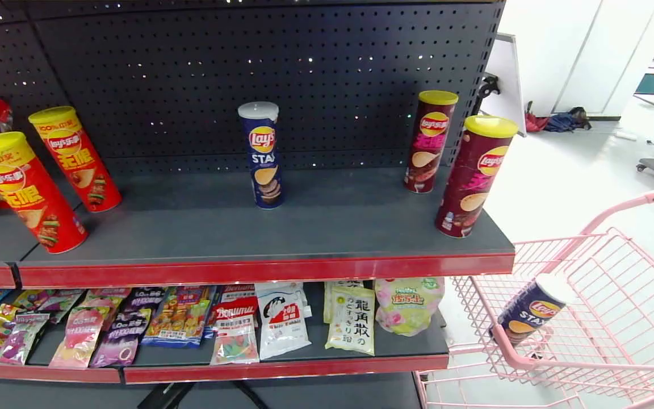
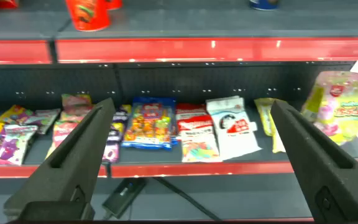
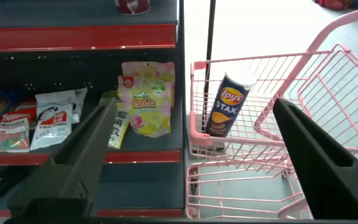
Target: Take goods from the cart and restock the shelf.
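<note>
Restocking scene with both arms held low before the shelving. The right gripper [image 3: 194, 102] is spread wide and holds nothing; it faces the pink cart [image 3: 260, 60]. The left gripper [image 2: 192, 102] is likewise wide apart and empty, facing the lower shelf [image 2: 166, 169] and its snack bags [image 2: 146, 121]. The one item in the cart, a blue can [image 1: 531, 309], leans tilted, cap uppermost, against the wire wall in the corner nearest the shelving. On the top shelf [image 1: 281, 227] a matching can [image 1: 261, 153] stands mid-board. Two maroon cans stand at the right end, the front maroon can [image 1: 474, 176] close to the corner, and red cans [image 1: 74, 159] stand at left.

Likely hazards:
(a) The leaning can is round and smooth, so an off-centre pinch could roll it along the wires or squeeze it out of the grip.
(b) A gripper entering the basket could catch the wire wall and shove the cart.
(c) The lift from cart to top shelf passes the red lip [image 1: 264, 270] and the front maroon can, so a low or wide swing could knock that can off the edge.
(d) Tall, narrow cans topple readily, so a tilted release could fell the new can and its neighbours.
</note>
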Available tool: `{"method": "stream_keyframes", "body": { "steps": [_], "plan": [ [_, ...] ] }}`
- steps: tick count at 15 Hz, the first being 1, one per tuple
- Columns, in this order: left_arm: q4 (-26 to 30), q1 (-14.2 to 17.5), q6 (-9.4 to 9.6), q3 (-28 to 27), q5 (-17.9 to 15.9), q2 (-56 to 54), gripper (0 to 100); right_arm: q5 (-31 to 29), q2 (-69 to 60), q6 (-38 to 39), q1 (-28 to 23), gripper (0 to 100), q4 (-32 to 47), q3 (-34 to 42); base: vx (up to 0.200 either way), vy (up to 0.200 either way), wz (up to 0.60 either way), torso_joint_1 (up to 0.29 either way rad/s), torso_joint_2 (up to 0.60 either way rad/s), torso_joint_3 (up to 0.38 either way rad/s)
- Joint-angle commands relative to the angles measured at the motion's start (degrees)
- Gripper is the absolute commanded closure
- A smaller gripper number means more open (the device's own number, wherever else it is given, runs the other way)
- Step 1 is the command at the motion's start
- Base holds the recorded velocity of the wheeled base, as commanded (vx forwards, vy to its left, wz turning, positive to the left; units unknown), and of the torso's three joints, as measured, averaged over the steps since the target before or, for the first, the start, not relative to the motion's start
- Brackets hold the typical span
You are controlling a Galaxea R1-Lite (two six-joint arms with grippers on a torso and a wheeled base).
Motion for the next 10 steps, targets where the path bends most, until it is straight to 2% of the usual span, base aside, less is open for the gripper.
{"method": "stream_keyframes", "body": {
  "steps": [1,10],
  "plan": [
    [0.0,0.0,-0.04,0.0,0.0,0.0,0,-0.1,0.0,-0.1,0.0,0,0.0,0.0,0.000,0.000,0.00,0.000,0.00,0.000],
    [0.0,0.0,-0.04,0.0,0.0,0.0,0,-0.2,0.0,0.1,0.0,0,0.0,0.0,0.000,0.000,-0.60,0.004,0.00,0.003]
  ]
}}
